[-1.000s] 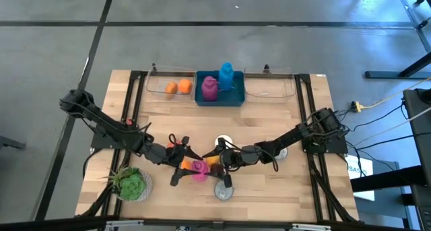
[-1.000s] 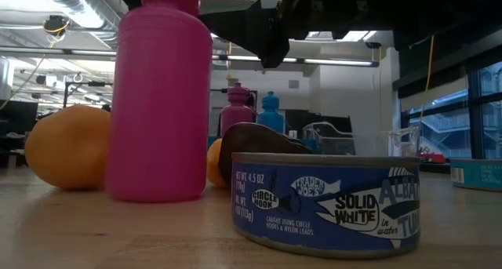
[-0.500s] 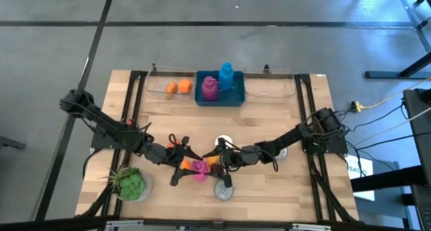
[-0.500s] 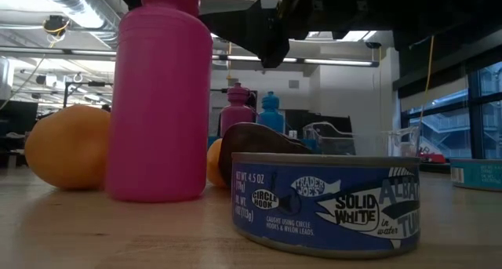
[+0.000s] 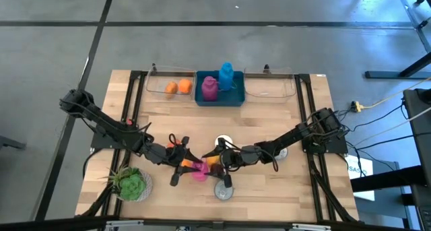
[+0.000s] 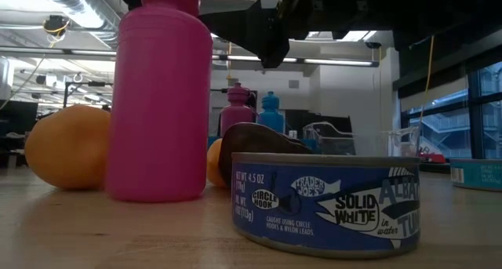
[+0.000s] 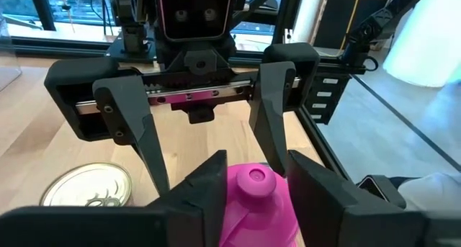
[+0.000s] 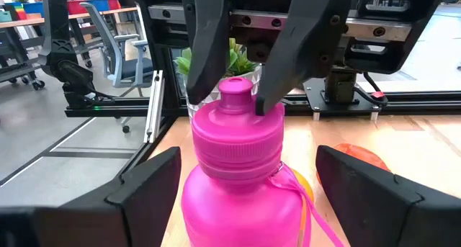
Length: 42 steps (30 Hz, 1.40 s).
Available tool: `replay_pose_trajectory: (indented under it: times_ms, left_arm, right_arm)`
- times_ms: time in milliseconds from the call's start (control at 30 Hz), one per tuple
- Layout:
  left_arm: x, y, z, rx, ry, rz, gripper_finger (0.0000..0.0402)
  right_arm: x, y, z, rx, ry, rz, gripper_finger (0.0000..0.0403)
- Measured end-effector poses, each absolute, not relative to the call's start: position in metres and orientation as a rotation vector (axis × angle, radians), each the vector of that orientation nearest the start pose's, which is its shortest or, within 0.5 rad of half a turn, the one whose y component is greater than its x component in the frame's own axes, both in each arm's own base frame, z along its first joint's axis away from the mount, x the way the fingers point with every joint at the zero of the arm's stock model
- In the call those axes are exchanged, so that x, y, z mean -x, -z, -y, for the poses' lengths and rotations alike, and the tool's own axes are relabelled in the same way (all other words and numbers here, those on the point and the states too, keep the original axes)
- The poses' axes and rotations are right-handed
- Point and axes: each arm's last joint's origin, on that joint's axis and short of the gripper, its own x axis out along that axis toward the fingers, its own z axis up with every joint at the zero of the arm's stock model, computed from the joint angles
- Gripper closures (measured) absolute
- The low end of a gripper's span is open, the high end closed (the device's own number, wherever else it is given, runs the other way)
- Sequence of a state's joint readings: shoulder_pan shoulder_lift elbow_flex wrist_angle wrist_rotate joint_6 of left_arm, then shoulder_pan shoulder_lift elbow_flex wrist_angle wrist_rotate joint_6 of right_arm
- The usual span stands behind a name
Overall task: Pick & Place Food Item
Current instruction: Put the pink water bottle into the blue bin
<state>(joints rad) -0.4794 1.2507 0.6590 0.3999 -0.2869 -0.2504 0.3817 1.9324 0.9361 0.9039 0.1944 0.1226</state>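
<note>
Your left claw point(image 8: 259, 56) is closing around the cap of the pink bottle point(image 6: 161, 96), its fingers point(image 7: 202, 196) on either side of the spout, but it is not yet gripping the bottle. That bottle is standing upright near the front middle of the bench point(image 5: 269, 123), just beside an orange point(image 6: 67, 147) and behind the tuna can point(image 6: 325, 202). Your right claw point(image 7: 205, 110) is facing it from the opposite side, fingers spread wide on either side of the bottle and holding nothing.
</note>
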Motion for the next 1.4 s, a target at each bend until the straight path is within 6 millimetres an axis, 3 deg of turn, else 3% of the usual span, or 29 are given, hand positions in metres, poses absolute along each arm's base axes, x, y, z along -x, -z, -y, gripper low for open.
replay_pose_trajectory:
  times_ms: [567, 1100, 1400]
  left_arm:
    - [-0.241, -0.249, 0.116, 0.172, 0.168, -0.205, 0.0361]
    - [-0.240, -0.250, 0.114, 0.141, 0.166, -0.201, 0.0374]
    - [-0.232, -0.264, 0.108, 0.152, 0.170, -0.150, 0.0374]
  right_arm:
    - [-0.366, -0.169, -0.141, -0.096, -0.182, -0.100, 0.0080]
    - [-0.366, -0.169, -0.141, -0.096, -0.181, -0.100, 0.0080]
    - [-0.367, -0.171, -0.141, -0.102, -0.183, -0.079, 0.0080]
